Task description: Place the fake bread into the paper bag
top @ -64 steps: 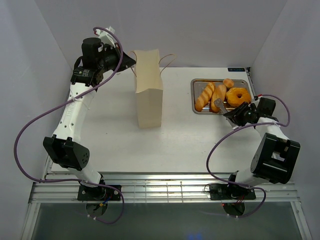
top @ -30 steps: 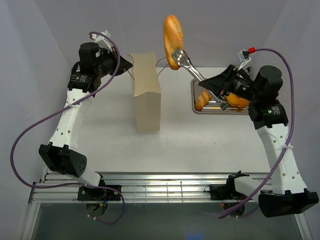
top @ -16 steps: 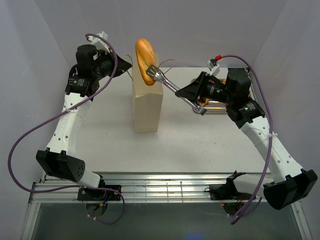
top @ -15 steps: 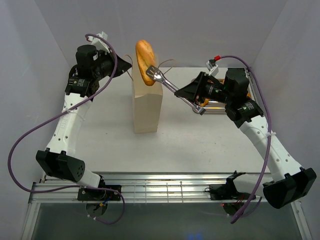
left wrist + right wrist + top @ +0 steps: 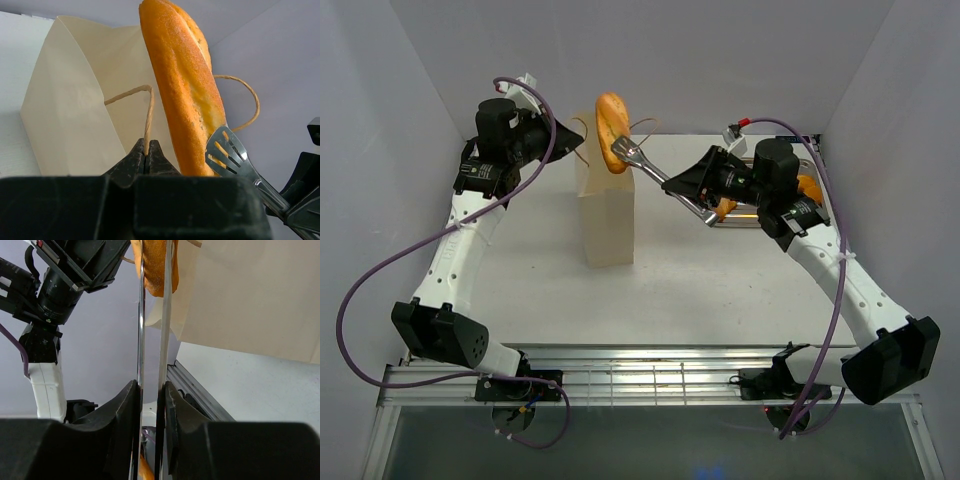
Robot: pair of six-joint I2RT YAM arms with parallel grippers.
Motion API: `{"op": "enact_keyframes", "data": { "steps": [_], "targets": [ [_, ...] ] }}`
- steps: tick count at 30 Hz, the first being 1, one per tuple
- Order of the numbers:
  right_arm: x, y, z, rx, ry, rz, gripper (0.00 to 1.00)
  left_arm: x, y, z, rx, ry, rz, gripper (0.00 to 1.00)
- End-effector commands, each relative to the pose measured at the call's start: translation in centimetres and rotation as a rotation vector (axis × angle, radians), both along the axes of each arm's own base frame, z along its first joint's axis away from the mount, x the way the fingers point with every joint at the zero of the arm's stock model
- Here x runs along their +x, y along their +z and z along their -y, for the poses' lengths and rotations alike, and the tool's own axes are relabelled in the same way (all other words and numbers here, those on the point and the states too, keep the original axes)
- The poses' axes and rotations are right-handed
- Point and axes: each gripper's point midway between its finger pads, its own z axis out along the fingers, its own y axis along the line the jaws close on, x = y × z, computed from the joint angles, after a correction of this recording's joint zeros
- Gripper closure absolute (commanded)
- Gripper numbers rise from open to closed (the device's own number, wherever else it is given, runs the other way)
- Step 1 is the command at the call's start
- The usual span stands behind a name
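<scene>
Quick update: the long loaf [image 5: 612,132] is now pretty much over the mouth of the paper bag [image 5: 608,215]. A couple of seconds back it was lying in the tray at the far right corner of the tabletop [image 5: 720,290] with the other pastries, and a second ago it was high in the air between tray and bag. Since the last half second it's only a small nudge. My right arm has reached further left, and the bag top has shifted a bit toward the left edge and looks smeared, so I reckon my left arm is tugging it open. My right fingers [image 5: 122,412] are clamped on the tongs [image 5: 655,172]. The tongs pinch the loaf near its lower end, so it stands almost upright. My left fingers [image 5: 132,159] are pressed together on the near cord handle [image 5: 135,92]. The bag stands about midway between the near and far edges, left of the middle. From the left wrist view the loaf's bottom end is hidden behind my own fingers, so I can't tell if it's past the rim yet. So the carry looks basically done, and what's left for this piece is lowering and letting go. The rest of the bread is mostly hidden behind my right arm.
</scene>
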Motion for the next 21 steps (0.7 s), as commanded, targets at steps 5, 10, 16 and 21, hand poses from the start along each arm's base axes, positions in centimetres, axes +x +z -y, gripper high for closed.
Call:
{"op": "enact_keyframes", "data": {
  "steps": [5, 10, 16, 21],
  "targets": [
    [-0.1, 2.5, -1.0, 0.065, 0.033, 0.097, 0.69, -1.4, 2.8, -0.4, -0.015, 0.007, 0.076, 1.00],
    [0.1, 2.0, -1.0, 0.054, 0.021, 0.089, 0.58, -1.6, 3.0, -0.4, -0.012, 0.006, 0.083, 1.00],
    [0.3, 1.7, -1.0, 0.047, 0.017, 0.084, 0.53, -1.8, 3.2, -0.5, -0.009, 0.007, 0.090, 1.00],
    [0.5, 1.5, -1.1, 0.042, 0.020, 0.081, 0.50, -1.8, 3.2, -0.4, -0.009, 0.005, 0.090, 1.00]
  ]
}}
